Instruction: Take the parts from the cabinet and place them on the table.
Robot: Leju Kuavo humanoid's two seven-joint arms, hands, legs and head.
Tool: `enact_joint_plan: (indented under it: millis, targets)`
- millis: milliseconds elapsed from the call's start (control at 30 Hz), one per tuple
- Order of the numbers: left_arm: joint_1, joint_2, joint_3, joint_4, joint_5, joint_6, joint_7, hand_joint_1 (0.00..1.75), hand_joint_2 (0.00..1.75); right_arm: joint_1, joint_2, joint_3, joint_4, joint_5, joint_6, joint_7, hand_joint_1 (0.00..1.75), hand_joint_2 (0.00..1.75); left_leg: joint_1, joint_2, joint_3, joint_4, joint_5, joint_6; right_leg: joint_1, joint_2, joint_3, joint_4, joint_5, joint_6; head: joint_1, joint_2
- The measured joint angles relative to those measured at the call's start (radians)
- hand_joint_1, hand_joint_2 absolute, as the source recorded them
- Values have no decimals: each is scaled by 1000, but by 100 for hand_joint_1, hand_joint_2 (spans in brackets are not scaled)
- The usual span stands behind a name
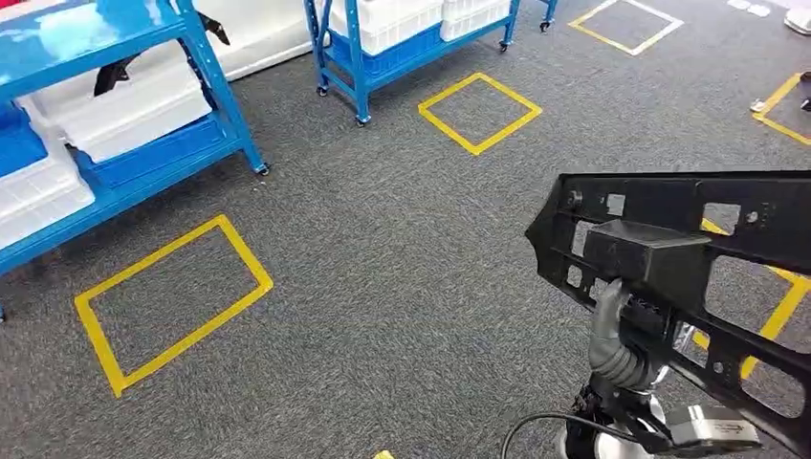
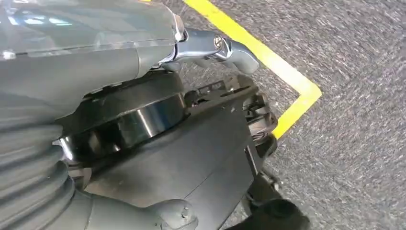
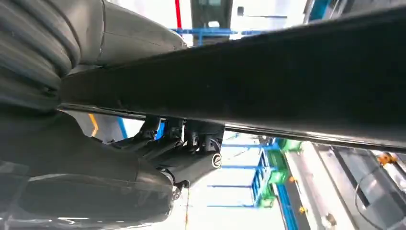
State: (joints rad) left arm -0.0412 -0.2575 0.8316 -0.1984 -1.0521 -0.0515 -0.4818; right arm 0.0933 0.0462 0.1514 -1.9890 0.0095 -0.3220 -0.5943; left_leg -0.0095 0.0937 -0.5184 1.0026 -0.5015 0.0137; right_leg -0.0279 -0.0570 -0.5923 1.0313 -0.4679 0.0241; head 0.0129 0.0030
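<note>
My right hand (image 1: 646,266) grips a large black plastic frame part (image 1: 689,203) with several cut-out windows and holds it up over the carpet at the right of the head view. The right wrist view looks along the underside of the part's long black bar (image 3: 287,81), with my dark fingers (image 3: 183,140) curled against it. In the left wrist view my left hand (image 2: 143,67) hangs over the carpet, one silver-grey finger (image 2: 218,48) stretched out, the thumb (image 2: 167,216) apart from it and nothing held.
A blue shelf rack (image 1: 143,182) with white bins (image 1: 129,107) stands at the far left. A second blue rack on castors (image 1: 383,59) is at the back. Yellow tape rectangles (image 1: 172,298) (image 1: 479,112) mark the grey carpet.
</note>
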Motion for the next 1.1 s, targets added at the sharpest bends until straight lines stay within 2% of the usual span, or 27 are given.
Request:
enact_joint_plan:
  millis: [67,100,133,167,200,233,267,300,333,367,400,433,467,500,600,633,667,700,767,800,833,867,900,933,967,1000,1100]
  targets:
    - [-1,1,0,0,-3,0,-1,0,175,7,-2,-6,-10,4,-8,0,175,175,0,15,10,0,0,-9,6,16,-5,3,-1,-10,-1,0]
    - [-1,2,0,0,-5,1,-2,0,175,9,-2,-8,-13,7,-12,0,175,175,1,23,10,2,-2,-12,-1,27,-7,1,3,-17,0,0]
    - [-1,2,0,0,-5,1,-3,0,175,12,-2,-8,-18,10,-13,0,175,175,5,2,6,11,-15,-21,-5,35,-7,-1,6,-23,-2,0]
    - [-2,2,0,0,-6,0,-6,0,175,12,-2,-10,-22,13,-15,0,175,175,8,-42,-10,55,-55,-25,-4,44,-10,-1,7,-28,-4,0]
    - [-3,1,0,0,-7,0,-8,0,175,12,-2,-11,-22,16,-16,0,175,175,9,-61,-33,110,-90,-26,-3,50,-11,-1,8,-31,-7,0]
    - [-3,1,0,0,-8,-1,-10,0,175,12,-2,-12,-22,18,-16,0,175,175,10,-77,-76,212,-141,-26,1,62,-14,0,10,-34,-7,0]
    - [-4,1,0,0,-8,-1,-12,0,175,14,-2,-13,-22,19,-18,0,175,175,10,-81,-107,282,-167,-25,4,73,-16,0,11,-36,-7,0]
    - [-6,2,0,0,-8,-2,-12,0,175,16,-2,-15,-22,19,-18,0,175,175,9,-83,-125,323,-171,-23,6,85,-17,0,12,-37,-6,0]
    - [-6,2,0,0,-9,-3,-12,0,175,17,-2,-18,-22,19,-19,0,175,175,9,-84,-120,315,-151,-19,8,100,-16,0,12,-37,-7,0]
    - [-6,2,0,0,-10,-4,-12,0,175,18,-2,-19,-22,20,-21,0,175,175,9,-87,-94,258,-110,-14,10,115,-15,1,12,-37,-7,0]
    - [-6,2,0,0,-10,-5,-11,0,175,19,-2,-20,-23,21,-25,0,175,175,9,-97,-53,168,-57,-8,11,132,-13,2,13,-36,-7,0]
    - [-4,2,0,0,-10,-8,-11,0,175,19,-2,-21,-26,22,-27,0,175,175,9,-132,-13,75,-8,-1,10,144,-11,2,13,-36,-7,0]
    - [-1,3,0,0,-10,-11,-11,0,175,18,-2,-21,-27,22,-28,0,175,175,9,-183,3,37,-11,6,9,153,-15,2,16,-31,-5,0]
    - [0,3,0,0,-11,-12,-11,0,175,17,-2,-21,-27,22,-27,0,175,175,10,-183,2,23,-5,8,9,169,-21,6,21,-24,-5,0]
    - [-5,3,0,0,-13,-14,-11,0,175,27,-2,-23,-30,23,-27,0,175,175,4,-155,5,16,-7,15,2,198,-35,-4,36,0,-8,0]
    - [-4,1,-1,0,-13,-14,-11,0,175,28,-2,-27,-34,22,-28,0,175,175,20,-136,12,-10,8,24,1,193,-38,5,31,2,-6,0]
    - [-2,2,-1,0,-13,-14,-11,0,175,28,-3,-30,-35,23,-29,0,175,175,13,-124,15,-19,14,27,12,136,-51,30,8,3,-5,0]
    - [-1,2,-1,0,-13,-14,-10,0,175,25,-3,-30,-36,23,-29,0,175,175,11,-108,14,-20,16,32,14,99,-79,85,-31,4,-1,0]
    - [2,2,-1,0,-14,-14,-10,0,175,26,-3,-31,-35,24,-29,1,175,175,4,-79,9,-17,16,34,11,71,-142,226,-99,10,-1,0]
    - [2,2,-1,0,-16,-11,-10,0,175,28,-3,-31,-35,25,-29,1,175,175,3,-63,6,-15,15,35,10,66,-162,271,-111,13,-1,0]
    - [2,2,-1,0,-16,-10,-9,0,175,28,-3,-31,-35,25,-29,2,175,175,2,-48,3,-13,14,35,8,63,-158,271,-100,16,-1,0]
    - [2,2,-1,0,-16,-9,-9,0,175,28,-3,-32,-35,25,-29,3,175,175,2,-36,2,-10,12,33,6,59,-135,233,-73,17,-1,0]
    - [2,2,-1,0,-16,-8,-9,0,175,28,-3,-35,-35,25,-28,4,175,175,3,-25,2,-6,10,31,4,50,-91,165,-37,19,-1,0]
    - [1,1,-1,0,-17,-8,-9,0,175,27,-3,-36,-35,25,-27,4,175,175,3,-15,2,-1,5,27,2,27,-35,73,0,20,-1,0]
    - [0,2,-1,0,-17,-8,-8,0,175,26,-3,-36,-34,25,-27,4,175,175,-1,-7,1,7,-2,19,7,-23,-2,7,-7,18,-1,0]
    - [0,2,-1,0,-18,-7,-7,0,175,26,-3,-36,-33,24,-26,5,175,175,-6,-2,-1,16,-10,11,12,-6,-2,5,-2,0,-2,0]
    - [1,2,-1,0,-18,-5,-6,0,175,28,-5,-42,-33,22,-26,5,175,175,-7,19,7,11,-10,3,16,22,-9,11,-3,-17,-5,0]
